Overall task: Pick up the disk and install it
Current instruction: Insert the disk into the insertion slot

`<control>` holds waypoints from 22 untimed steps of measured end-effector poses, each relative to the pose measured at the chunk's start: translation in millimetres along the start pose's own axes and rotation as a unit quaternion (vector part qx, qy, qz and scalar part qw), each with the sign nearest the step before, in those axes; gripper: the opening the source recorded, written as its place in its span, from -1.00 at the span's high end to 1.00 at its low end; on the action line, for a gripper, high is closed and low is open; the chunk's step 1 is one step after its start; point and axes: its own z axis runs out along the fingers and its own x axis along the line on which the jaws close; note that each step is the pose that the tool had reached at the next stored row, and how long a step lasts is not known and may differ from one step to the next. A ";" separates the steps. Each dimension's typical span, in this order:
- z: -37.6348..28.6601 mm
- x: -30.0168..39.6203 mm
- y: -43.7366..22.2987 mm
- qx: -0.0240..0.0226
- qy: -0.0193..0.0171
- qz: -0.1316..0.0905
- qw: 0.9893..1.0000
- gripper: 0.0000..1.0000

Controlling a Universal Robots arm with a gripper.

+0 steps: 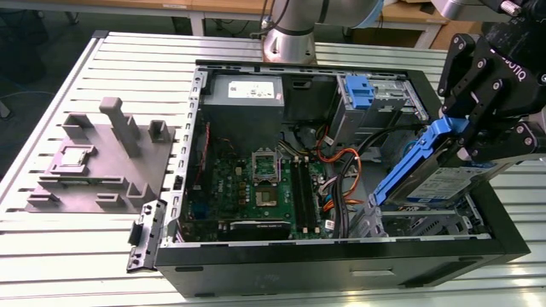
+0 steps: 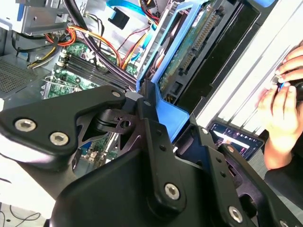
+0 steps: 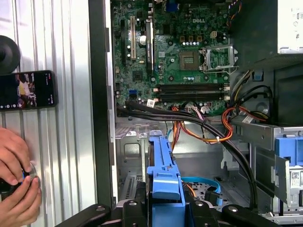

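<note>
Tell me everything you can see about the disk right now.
The disk is a flat grey metal drive with a white-and-blue label, framed by a blue plastic carrier. It hangs tilted above the open computer case, one end raised. The gripper is closed on its upper end; the second wrist view shows its green circuit-board underside.

Looks like a robotics lab or test workshop. Ribbed metal tabletop (image 1: 77,256) in place of a desk, with the base of a robot arm (image 1: 288,38) planted at its edge. On it an opened computer case (image 1: 341,272), boards and cables bare, beside a grey moulded fixture block (image 1: 102,160). Black tool (image 3: 164,210) clamped on a disk (image 1: 444,182) above the case. Wooden workbenches (image 1: 153,5) behind.
</note>
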 end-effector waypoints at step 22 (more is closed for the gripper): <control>-2.0 -0.2 0.6 0.003 -0.002 0.000 1.000 0.26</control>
